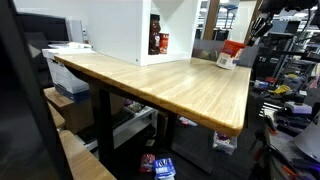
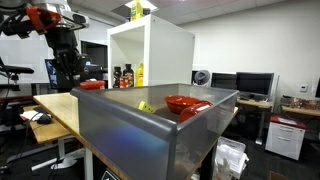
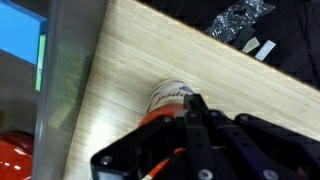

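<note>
A can [image 3: 172,97] with a red top and a pale bottom sits on the light wooden tabletop [image 3: 230,70], near the table's edge. In the wrist view it lies right at the tips of the gripper [image 3: 190,105]. The black jaws are pressed together just behind it, and the view does not show whether they touch the can or pinch any part of it. Just beside the can on the tabletop runs the wall of a grey plastic bin [image 3: 65,70], with a red bowl [image 3: 12,150] inside it and something blue [image 3: 18,30] farther along. Past the table's edge, crumpled clear wrapping [image 3: 235,18] lies on a dark floor. In an exterior view the gripper [image 2: 68,72] hangs low over the table behind the bin [image 2: 150,130]. The red bowl [image 2: 185,103] and a small yellow thing [image 2: 145,105] show inside the bin, and beyond it a white open cabinet [image 2: 165,45] holds several bottles [image 2: 125,76].
</note>
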Available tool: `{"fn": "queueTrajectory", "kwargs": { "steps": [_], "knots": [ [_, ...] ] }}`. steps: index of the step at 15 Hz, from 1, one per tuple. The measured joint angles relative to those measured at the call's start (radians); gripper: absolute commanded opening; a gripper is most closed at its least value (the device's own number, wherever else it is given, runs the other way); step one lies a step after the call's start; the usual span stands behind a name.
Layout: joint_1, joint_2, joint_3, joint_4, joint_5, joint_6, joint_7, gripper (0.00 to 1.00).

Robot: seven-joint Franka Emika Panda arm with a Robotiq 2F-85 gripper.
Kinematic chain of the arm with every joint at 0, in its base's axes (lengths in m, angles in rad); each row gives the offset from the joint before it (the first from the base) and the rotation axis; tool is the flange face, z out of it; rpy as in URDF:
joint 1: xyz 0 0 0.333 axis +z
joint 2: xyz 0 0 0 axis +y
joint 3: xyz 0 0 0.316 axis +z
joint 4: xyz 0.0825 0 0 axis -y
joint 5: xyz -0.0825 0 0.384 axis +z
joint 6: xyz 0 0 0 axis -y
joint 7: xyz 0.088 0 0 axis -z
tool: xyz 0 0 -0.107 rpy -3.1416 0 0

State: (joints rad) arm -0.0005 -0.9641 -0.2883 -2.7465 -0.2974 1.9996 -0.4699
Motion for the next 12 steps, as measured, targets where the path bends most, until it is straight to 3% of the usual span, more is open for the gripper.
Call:
{"fn": "queueTrajectory", "kwargs": {
  "steps": [9, 12],
  "knots": [
    [0.017, 0.001, -0.021, 0.049, 0.073, -0.005, 0.0, 0.0],
    [0.021, 0.014, -0.02, 0.065, 0.074, -0.066, 0.0, 0.0]
  ]
}}
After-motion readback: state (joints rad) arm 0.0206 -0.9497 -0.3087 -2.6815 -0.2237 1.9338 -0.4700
